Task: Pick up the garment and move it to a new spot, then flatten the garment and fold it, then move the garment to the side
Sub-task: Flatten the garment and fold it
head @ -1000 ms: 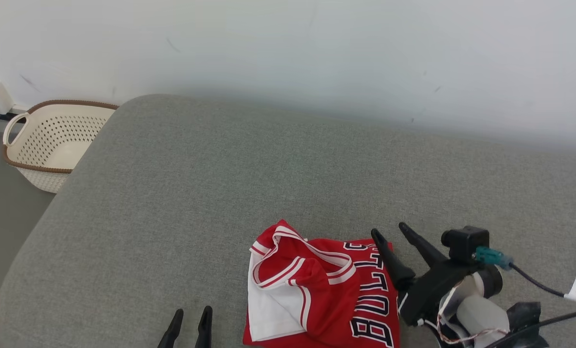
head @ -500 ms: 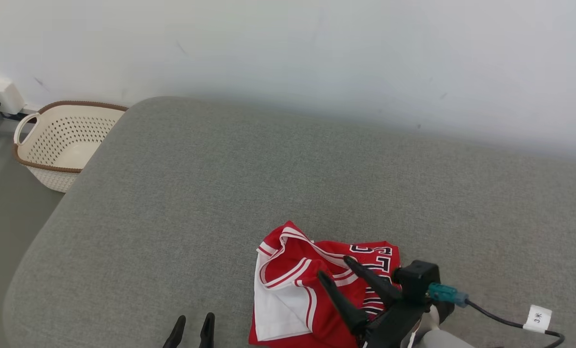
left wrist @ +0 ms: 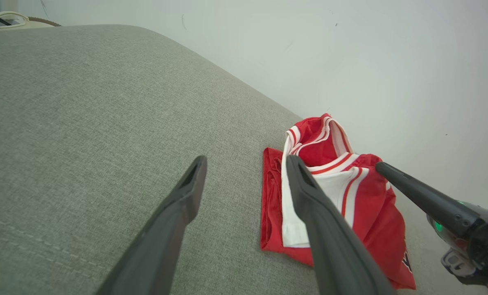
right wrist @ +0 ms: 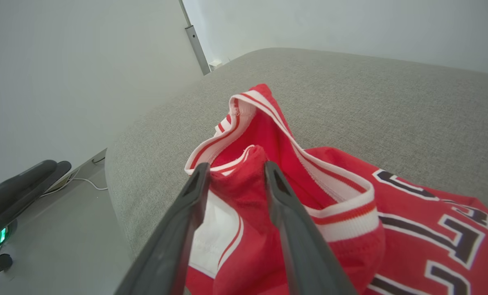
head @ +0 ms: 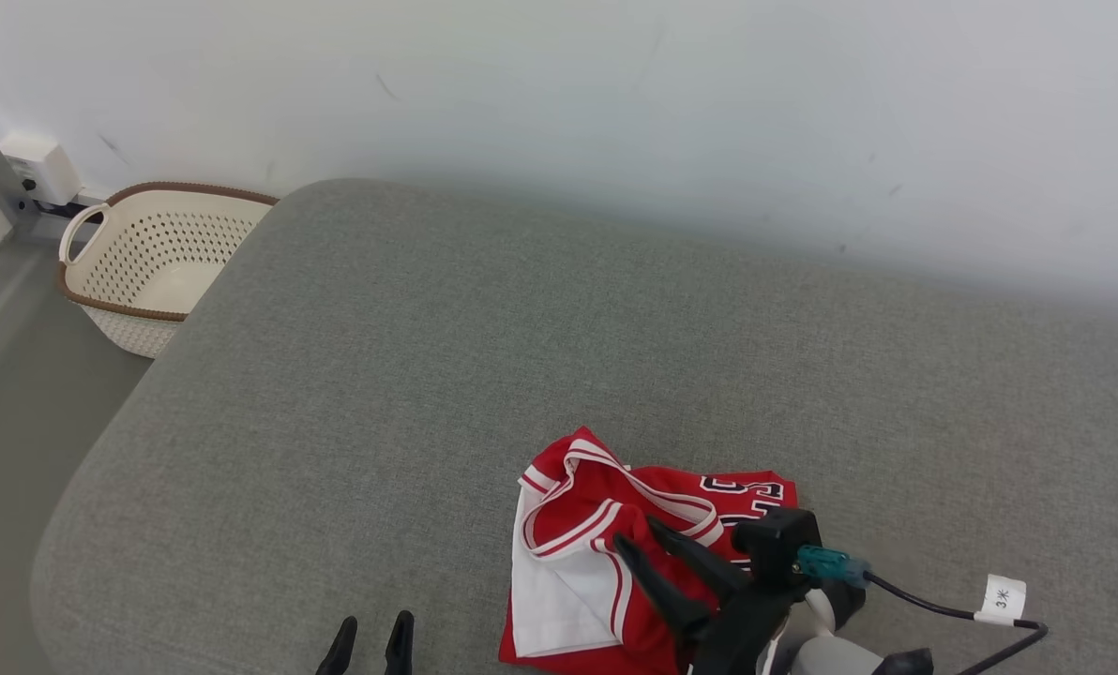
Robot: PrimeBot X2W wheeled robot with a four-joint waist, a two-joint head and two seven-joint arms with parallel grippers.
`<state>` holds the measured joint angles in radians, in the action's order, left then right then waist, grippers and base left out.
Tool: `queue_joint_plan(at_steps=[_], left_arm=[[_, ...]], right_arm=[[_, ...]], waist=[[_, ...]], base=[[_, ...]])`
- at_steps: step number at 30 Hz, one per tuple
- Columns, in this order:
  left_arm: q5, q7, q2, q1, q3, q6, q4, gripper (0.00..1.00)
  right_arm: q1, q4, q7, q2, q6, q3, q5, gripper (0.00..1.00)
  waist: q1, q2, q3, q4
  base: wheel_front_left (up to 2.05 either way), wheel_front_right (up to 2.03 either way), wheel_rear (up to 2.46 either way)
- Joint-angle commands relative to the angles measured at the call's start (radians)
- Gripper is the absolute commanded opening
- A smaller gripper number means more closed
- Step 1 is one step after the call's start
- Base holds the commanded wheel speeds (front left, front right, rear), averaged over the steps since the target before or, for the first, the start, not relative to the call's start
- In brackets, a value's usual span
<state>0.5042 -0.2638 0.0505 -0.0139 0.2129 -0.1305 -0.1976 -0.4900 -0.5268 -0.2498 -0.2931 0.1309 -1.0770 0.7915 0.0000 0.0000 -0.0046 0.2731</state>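
The garment [head: 596, 506], a crumpled red jersey with white trim and black lettering, lies near the front of a grey cushioned surface [head: 521, 328]. My right gripper [head: 638, 532] is low over its middle. In the right wrist view its two fingers straddle a raised red fold of the garment [right wrist: 350, 180], and the right gripper [right wrist: 236, 166] stands partly narrowed, with cloth filling the gap. My left gripper [head: 376, 619] is open to the garment's left, above bare cushion. The left wrist view has the left gripper [left wrist: 246, 159] wide open beside the garment [left wrist: 362, 196].
A cream perforated basket [head: 160, 253] stands on the floor past the cushion's far left corner. A white wall runs behind the cushion. A black cable with a white tag [head: 1004, 595] trails from my right wrist. Bare cushion stretches behind and to the left of the garment.
My right gripper came leftward from the garment's right edge onto its middle, and its jaws narrowed around a fold. The head camera shifted a little. The left gripper stayed put.
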Motion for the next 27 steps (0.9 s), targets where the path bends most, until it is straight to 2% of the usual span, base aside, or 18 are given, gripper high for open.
queue_joint_plan(at_steps=[1, 2, 8, 16, 17, 19, 24, 27], left_arm=[[0.002, 0.000, 0.001, 0.018, 0.000, 0.000, -0.004, 1.00], [0.001, 0.000, 0.001, 0.017, -0.001, 0.000, -0.004, 1.00], [0.007, 0.000, 0.001, 0.007, 0.001, 0.000, 0.000, 1.00], [0.014, 0.000, 0.001, -0.001, 0.008, 0.000, -0.002, 1.00], [0.014, 0.000, 0.001, -0.001, 0.008, 0.000, -0.003, 1.00], [0.014, 0.000, 0.001, -0.002, 0.008, 0.000, -0.004, 1.00], [0.017, 0.000, 0.001, -0.007, 0.008, 0.000, -0.007, 1.00], [0.018, 0.000, 0.001, -0.002, 0.003, 0.000, -0.006, 1.00]], right_arm=[[-0.018, 0.001, -0.002, 0.004, 0.000, -0.009, 0.004, 0.12], [-0.022, 0.003, -0.004, 0.007, 0.000, -0.016, 0.007, 0.00], [-0.048, 0.025, -0.003, 0.008, 0.000, -0.093, 0.025, 0.00], [-0.074, 0.119, 0.053, 0.011, 0.000, -0.194, 0.053, 0.00], [-0.073, 0.138, 0.068, 0.014, 0.000, -0.200, 0.053, 0.18], [-0.062, 0.167, 0.100, 0.015, 0.000, -0.205, 0.061, 1.00], [-0.021, 0.261, 0.182, 0.010, 0.000, -0.205, 0.023, 1.00], [-0.017, 0.303, 0.185, -0.016, -0.001, -0.205, 0.047, 1.00]], waist=[[0.0000, 0.0000, 0.002, 0.002], [0.0000, 0.0000, 0.003, 0.003], [0.0000, 0.0000, 0.012, 0.004], [0.0000, 0.0000, 0.015, 0.013], [0.0000, 0.0000, 0.016, 0.015], [0.0000, 0.0000, 0.016, 0.017], [0.0000, 0.0000, 0.019, 0.024], [0.0000, 0.0000, 0.019, 0.018]], base=[[0.00, 0.00, 0.00], [0.00, 0.00, 0.00], [0.00, 0.00, 0.00], [0.00, 0.00, 0.00], [0.00, 0.00, 0.00], [0.00, 0.00, 0.00], [0.00, 0.00, 0.00], [0.00, 0.00, 0.00]])
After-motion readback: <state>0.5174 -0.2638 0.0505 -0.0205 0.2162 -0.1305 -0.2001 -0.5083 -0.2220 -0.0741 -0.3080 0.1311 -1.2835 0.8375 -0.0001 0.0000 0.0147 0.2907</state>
